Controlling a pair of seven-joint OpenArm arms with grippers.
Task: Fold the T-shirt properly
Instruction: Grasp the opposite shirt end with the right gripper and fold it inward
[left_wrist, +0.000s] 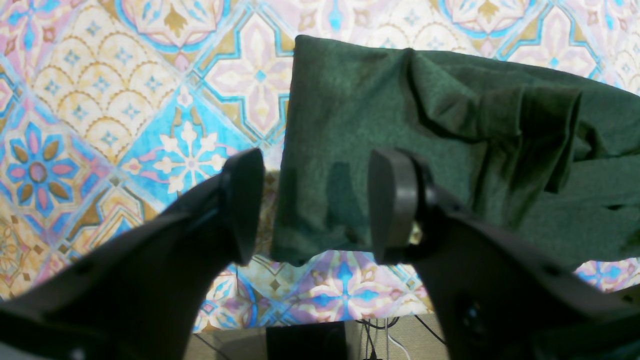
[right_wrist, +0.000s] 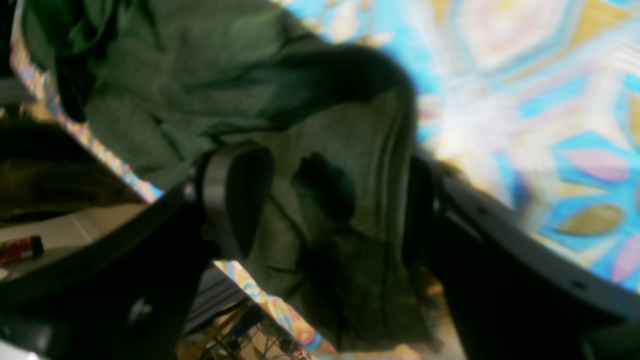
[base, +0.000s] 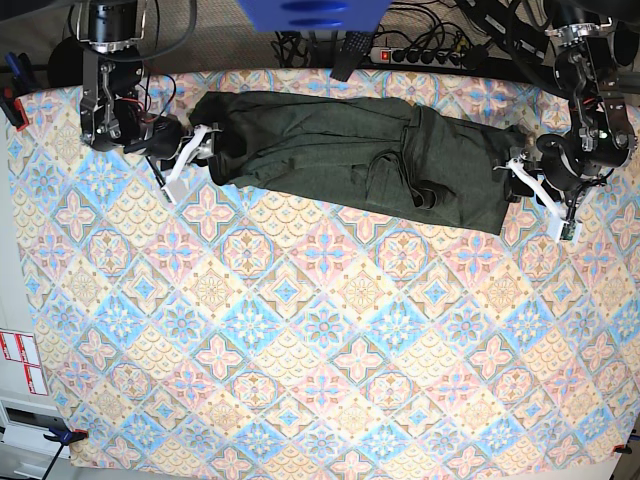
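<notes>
The dark olive-green T-shirt (base: 330, 150) lies in a long band across the far part of the table, with folds bunched right of its middle. My left gripper (base: 517, 183) is at the shirt's right end. In the left wrist view it (left_wrist: 317, 205) is open, its jaws standing either side of a shirt corner (left_wrist: 350, 125) that lies flat. My right gripper (base: 203, 147) is at the shirt's left end. In the right wrist view it (right_wrist: 327, 205) is open, with rumpled shirt fabric (right_wrist: 175, 75) between its wide-set jaws.
A patterned tablecloth (base: 300, 330) covers the table. A power strip (base: 420, 55) and cables lie along the back edge. A red clamp (base: 12, 105) is on the left edge. The right gripper is near the table edge, with the floor (right_wrist: 75, 225) beyond it.
</notes>
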